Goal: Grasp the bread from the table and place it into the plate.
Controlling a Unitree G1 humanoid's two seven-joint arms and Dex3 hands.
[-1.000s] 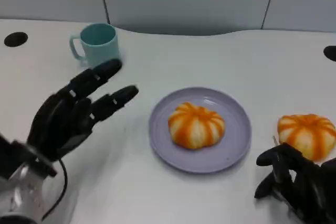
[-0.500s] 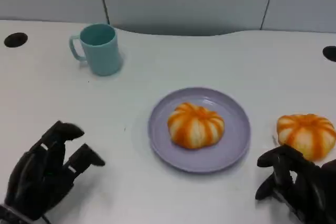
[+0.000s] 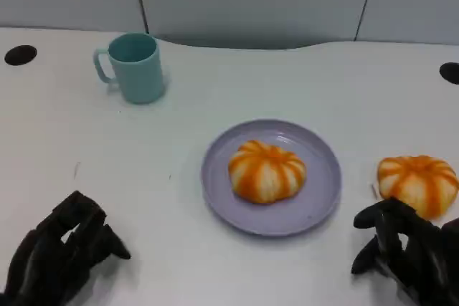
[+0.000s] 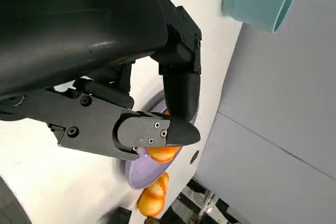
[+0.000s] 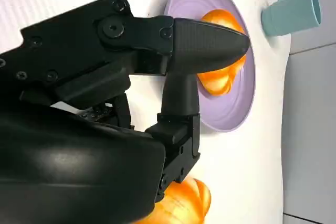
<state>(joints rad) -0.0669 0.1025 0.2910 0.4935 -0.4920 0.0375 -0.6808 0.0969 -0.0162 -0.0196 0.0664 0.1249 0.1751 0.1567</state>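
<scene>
- A white table (image 3: 237,84) seen from above, with a lilac plate (image 3: 326,188) near its middle.
- One orange-and-white striped bread (image 3: 267,170) lies in the middle of the plate, in the same spot as a second ago.
- A second bread (image 3: 418,184) of the same kind lies on the table to the right of the plate, apart from its rim and likewise unmoved.
- The left hand (image 3: 61,259) is low at the near left corner, fingers curled inward and holding nothing. A second ago it was raised with fingers stretched toward the cup; half a second ago it was already lower (it has drawn back toward the robot).
- The right hand (image 3: 401,252) sits at the near right corner, just in front of the second bread, fingers bent and apart, empty, barely changed from before.
- A teal cup (image 3: 134,67) stands upright at the far left, handle to the left.
</scene>
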